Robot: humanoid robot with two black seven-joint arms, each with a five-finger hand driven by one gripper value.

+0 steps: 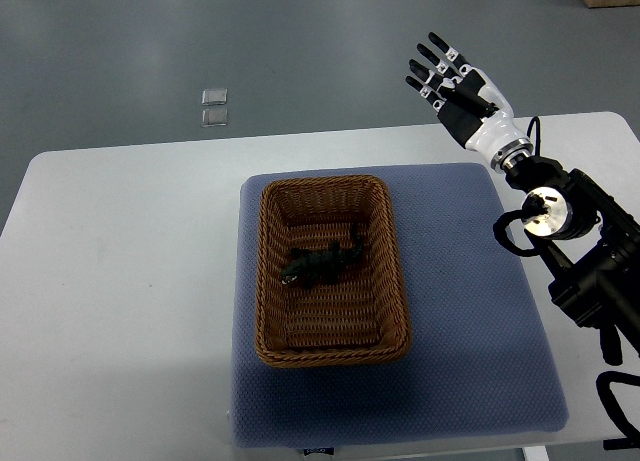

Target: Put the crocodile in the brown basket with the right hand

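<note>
Looking down, you see the crocodile (322, 264) lying inside the brown basket (265, 281), near the middle of its floor. The basket sits on a blue mat (470, 311) spread over the white desk (120, 281). Your right hand (462, 89) is well apart from the basket, up by the desk's far right edge, with its fingers straight and spread, holding nothing.

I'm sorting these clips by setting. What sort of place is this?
Most likely a robotics lab or test room: a plain white table on a bare grey floor, a blue mat staged with one brown basket holding a toy crocodile, and the robot's open right hand raised nearby.
</note>
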